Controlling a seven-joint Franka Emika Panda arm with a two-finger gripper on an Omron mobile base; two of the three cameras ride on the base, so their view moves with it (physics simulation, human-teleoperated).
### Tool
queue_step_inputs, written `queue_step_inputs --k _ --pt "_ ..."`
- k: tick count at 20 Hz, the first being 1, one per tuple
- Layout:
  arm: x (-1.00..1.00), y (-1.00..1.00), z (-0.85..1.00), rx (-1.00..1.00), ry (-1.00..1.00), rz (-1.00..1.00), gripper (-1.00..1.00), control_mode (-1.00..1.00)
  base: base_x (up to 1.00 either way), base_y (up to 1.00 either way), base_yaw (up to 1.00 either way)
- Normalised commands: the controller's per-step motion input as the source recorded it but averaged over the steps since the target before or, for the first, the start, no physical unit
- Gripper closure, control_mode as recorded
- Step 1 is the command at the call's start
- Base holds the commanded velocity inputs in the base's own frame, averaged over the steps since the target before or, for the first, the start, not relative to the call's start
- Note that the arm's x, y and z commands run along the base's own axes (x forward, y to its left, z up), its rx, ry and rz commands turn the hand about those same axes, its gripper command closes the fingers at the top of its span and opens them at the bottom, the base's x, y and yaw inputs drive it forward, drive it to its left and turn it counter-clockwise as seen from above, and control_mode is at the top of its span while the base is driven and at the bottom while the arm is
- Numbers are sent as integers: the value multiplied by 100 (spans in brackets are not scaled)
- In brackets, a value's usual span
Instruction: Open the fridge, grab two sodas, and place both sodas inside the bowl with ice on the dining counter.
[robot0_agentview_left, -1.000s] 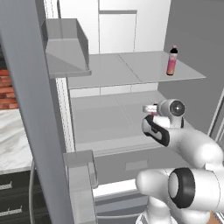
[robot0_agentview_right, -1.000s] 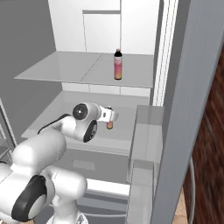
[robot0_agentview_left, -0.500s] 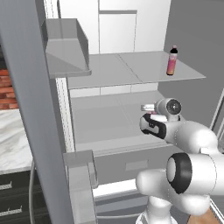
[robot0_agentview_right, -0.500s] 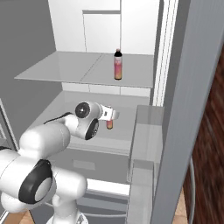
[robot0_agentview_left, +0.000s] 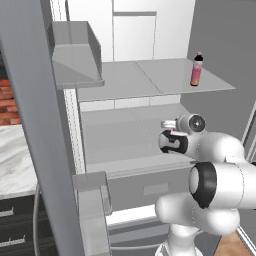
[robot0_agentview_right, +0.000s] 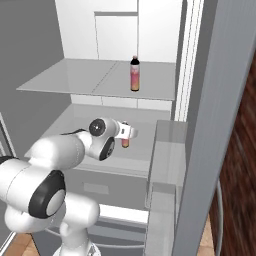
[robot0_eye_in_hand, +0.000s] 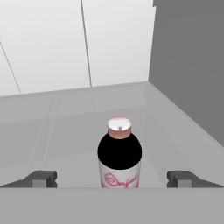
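The fridge (robot0_agentview_left: 125, 80) stands with its doors open, pale shelves showing. One pink soda (robot0_agentview_left: 197, 70) (robot0_agentview_right: 134, 74) stands upright on the upper shelf. A second soda (robot0_eye_in_hand: 119, 157) (robot0_agentview_right: 125, 141) stands on the lower shelf, right in front of my hand. My gripper (robot0_eye_in_hand: 113, 179) (robot0_agentview_right: 128, 133) (robot0_agentview_left: 167, 131) is open at that lower shelf, and its fingertips (robot0_eye_in_hand: 43, 178) flank the bottle on both sides without touching it. The bowl and the dining counter are out of view.
The open left door (robot0_agentview_left: 35, 125) carries a bin (robot0_agentview_left: 75, 55) close to my arm's left. The right door (robot0_agentview_right: 220, 125) with its bin (robot0_agentview_right: 167, 150) hems in the other side. A marble top over dark drawers (robot0_agentview_left: 10, 165) lies left of the fridge.
My hand has edged slightly toward the lower-shelf soda while the elbow swung up and forward. The jaws stayed open and both sodas stand where they were.
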Motion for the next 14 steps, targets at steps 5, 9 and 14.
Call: queue_step_inputs --k 5,9,14 --pt "13 -14 -10 0 0 0 -100 -100 0 0 0" --pt "12 -4 -13 0 0 0 -100 -100 0 0 0" --pt "13 0 -14 0 0 0 -100 -100 0 0 0"
